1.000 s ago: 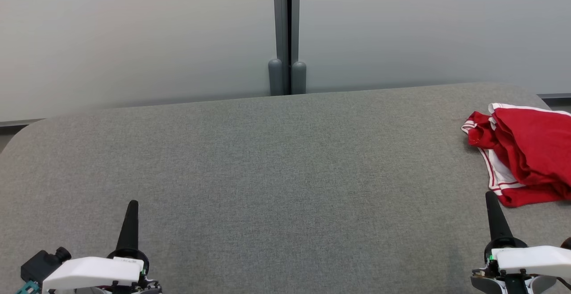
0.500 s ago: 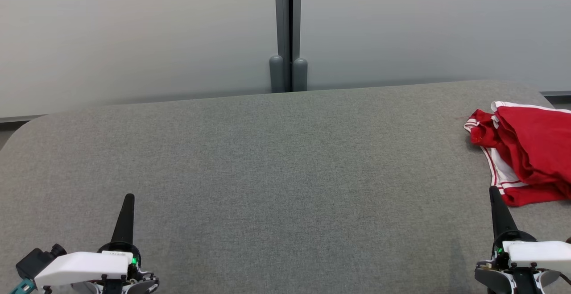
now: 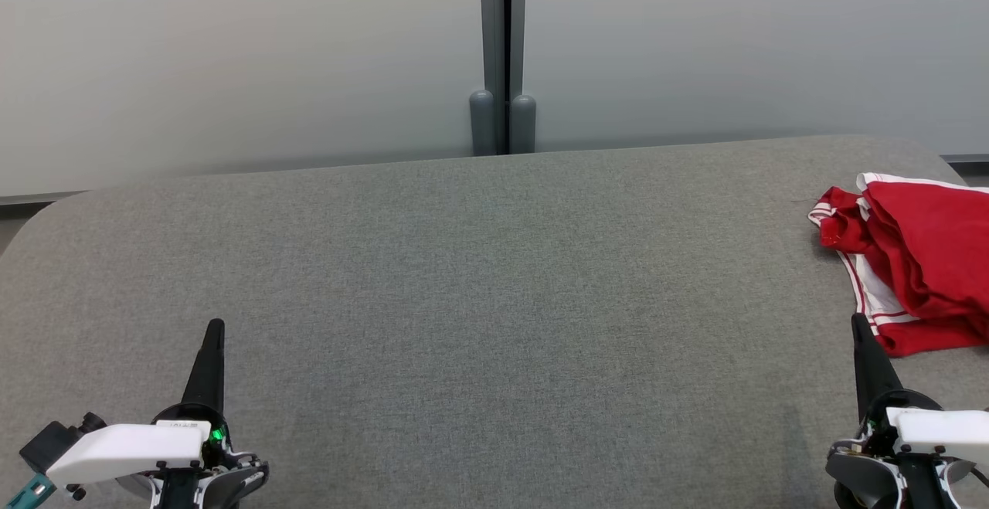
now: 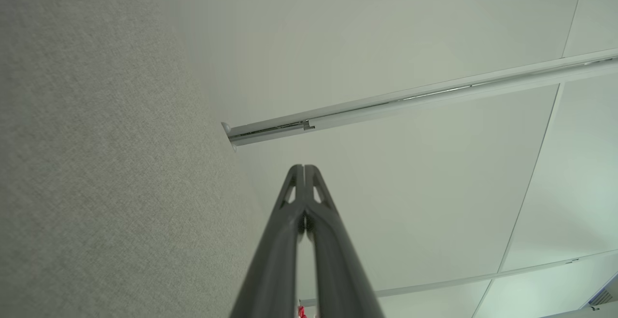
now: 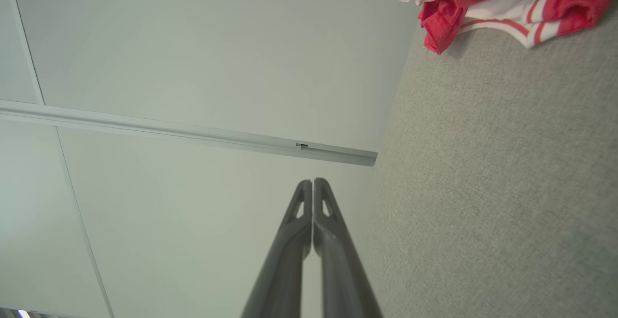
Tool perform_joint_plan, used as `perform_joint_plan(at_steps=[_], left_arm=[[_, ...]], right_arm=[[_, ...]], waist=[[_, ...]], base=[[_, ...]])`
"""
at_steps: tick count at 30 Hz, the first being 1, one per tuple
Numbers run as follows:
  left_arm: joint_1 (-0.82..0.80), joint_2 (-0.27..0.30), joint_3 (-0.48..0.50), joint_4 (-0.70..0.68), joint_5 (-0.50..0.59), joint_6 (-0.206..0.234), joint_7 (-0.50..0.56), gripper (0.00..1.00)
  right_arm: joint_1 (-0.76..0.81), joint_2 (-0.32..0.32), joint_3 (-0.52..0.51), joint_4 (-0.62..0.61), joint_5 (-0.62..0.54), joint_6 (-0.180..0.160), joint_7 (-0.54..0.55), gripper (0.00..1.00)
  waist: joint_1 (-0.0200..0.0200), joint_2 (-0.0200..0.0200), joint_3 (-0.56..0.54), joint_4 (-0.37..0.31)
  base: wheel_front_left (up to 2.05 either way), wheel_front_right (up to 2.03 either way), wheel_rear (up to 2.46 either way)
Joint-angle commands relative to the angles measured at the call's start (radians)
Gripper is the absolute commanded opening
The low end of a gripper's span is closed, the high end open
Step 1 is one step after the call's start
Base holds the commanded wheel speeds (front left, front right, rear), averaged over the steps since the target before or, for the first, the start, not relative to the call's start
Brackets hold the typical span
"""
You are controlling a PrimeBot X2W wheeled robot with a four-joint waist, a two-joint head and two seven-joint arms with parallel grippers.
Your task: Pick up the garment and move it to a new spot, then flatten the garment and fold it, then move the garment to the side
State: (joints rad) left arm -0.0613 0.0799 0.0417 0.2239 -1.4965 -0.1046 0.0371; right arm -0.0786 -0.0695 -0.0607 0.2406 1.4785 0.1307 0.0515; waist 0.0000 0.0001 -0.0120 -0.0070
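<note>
Left pincer sits at 7 o'clock in my head view and right pincer at 5 o'clock, both pressed shut on nothing, fingers pointing toward 12, low over the grey bench. I read that as a parked pose. The red garment with white trim lies bunched in loose layers at 3 o'clock by the bench edge, just beyond the right pincer's tip. That fits either a heap waiting for pickup or a rough fold already set aside. Pale wall panels and a grey post stand at 12, and I see nothing blocking the cloth
</note>
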Motion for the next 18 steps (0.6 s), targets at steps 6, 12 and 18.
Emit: perform_joint_plan(at_steps=[6,12,18], left_arm=[[-0.033,0.004,0.016,0.006,-0.058,-0.014,0.018,0.00],[-0.040,0.002,0.024,0.012,-0.101,-0.021,0.032,0.00],[-0.049,0.002,0.031,0.017,-0.131,-0.027,0.042,0.00]], right_arm=[[-0.021,-0.002,-0.014,-0.001,0.063,0.000,0.019,0.00],[-0.027,0.000,-0.021,0.000,0.102,0.000,0.031,0.00],[-0.029,0.001,-0.027,0.002,0.136,0.000,0.041,0.00]], waist=[[0.0000,-0.0001,0.005,0.002],[0.0000,-0.0001,0.009,0.004],[0.0000,-0.0001,0.012,0.006]], base=[[0.00,0.00,0.00],[0.00,0.00,0.00],[0.00,0.00,0.00]])
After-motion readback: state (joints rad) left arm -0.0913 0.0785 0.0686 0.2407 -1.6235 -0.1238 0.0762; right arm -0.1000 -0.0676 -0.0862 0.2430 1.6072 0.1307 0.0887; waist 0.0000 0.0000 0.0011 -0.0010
